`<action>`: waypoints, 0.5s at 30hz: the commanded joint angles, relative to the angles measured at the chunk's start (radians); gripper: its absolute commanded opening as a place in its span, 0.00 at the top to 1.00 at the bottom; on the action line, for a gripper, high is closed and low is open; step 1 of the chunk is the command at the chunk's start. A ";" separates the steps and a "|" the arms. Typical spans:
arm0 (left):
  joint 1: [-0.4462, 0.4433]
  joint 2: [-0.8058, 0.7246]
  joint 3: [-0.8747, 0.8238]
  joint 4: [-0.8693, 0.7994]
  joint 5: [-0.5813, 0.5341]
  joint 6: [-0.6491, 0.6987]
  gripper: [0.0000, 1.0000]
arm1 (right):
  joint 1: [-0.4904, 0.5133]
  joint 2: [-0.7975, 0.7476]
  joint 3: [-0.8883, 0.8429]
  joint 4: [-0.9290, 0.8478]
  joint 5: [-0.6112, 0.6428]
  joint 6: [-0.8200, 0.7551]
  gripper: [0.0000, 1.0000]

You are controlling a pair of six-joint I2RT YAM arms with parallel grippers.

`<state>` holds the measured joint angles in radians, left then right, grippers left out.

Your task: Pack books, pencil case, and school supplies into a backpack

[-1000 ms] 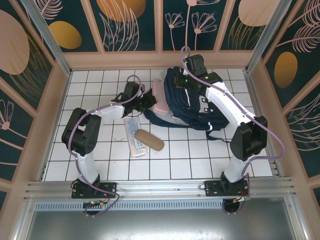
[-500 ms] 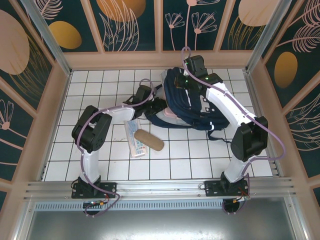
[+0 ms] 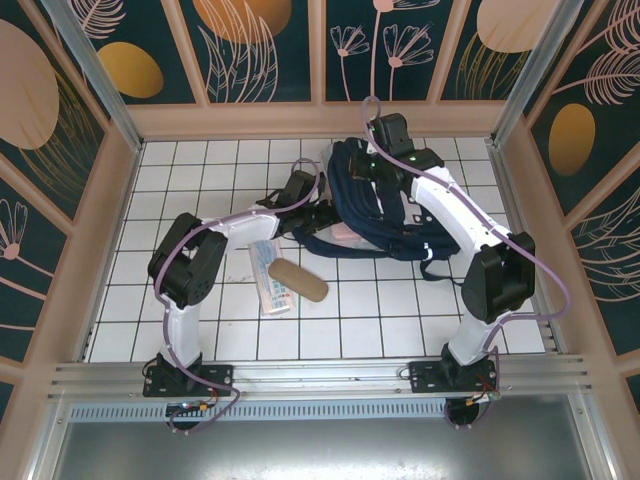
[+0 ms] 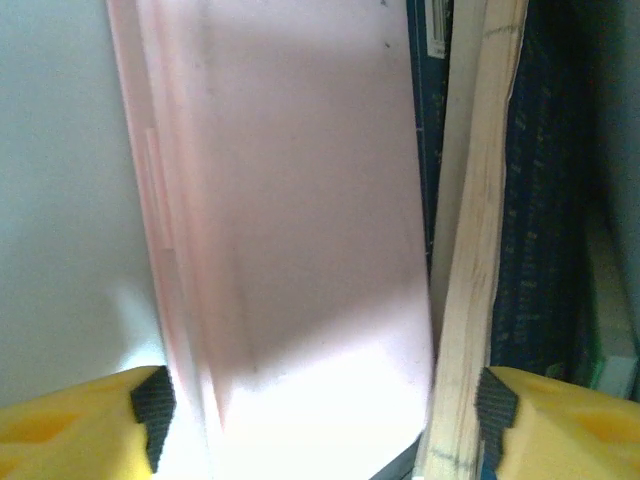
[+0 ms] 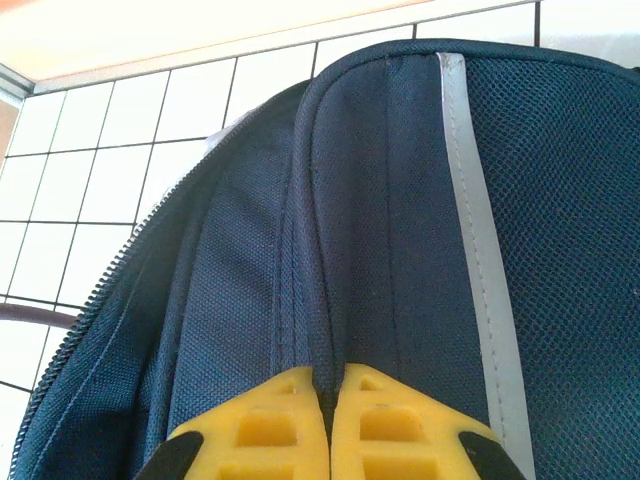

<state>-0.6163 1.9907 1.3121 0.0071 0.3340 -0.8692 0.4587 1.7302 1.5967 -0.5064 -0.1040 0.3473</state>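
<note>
Right gripper (image 5: pixel 328 400) is clenched on a ridge of navy fabric at the top of the backpack (image 5: pixel 400 200). My read is that it's lifting the flap so the mouth stays wide for loading. From above, that gripper (image 3: pixel 372 165) sits upper centre on the backpack (image 3: pixel 385 215), which lies right of centre on the tiled table (image 3: pixel 200 170).

Left gripper (image 4: pixel 322 410) is at the opening with its fingers spread wide and the pink case (image 4: pixel 300 200) between them, so that's still a hold. The case sits flat against the books (image 4: pixel 470 250), whose pale page edges run just to its right. It looks tucked alongside them to slide in flat.

Compared with a second ago, the pink case lay in plain sight outside the mouth. Now only a sliver (image 3: pixel 343 233) peeks from the lower lip, and the left gripper (image 3: pixel 322 212) has reached further right with it still held. The clear packet (image 3: pixel 266 272) and tan oblong pouch (image 3: pixel 298 281) haven't budged, lower left of centre.
</note>
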 commanded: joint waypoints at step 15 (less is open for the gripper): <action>0.129 -0.363 -0.221 -0.344 -0.310 0.096 0.19 | 0.014 -0.042 -0.049 0.103 -0.055 0.007 0.97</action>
<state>-0.5030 1.6707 1.1503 -0.2222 0.1181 -0.7963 0.4599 1.7302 1.5620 -0.4664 -0.1295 0.3500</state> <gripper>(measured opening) 0.824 0.058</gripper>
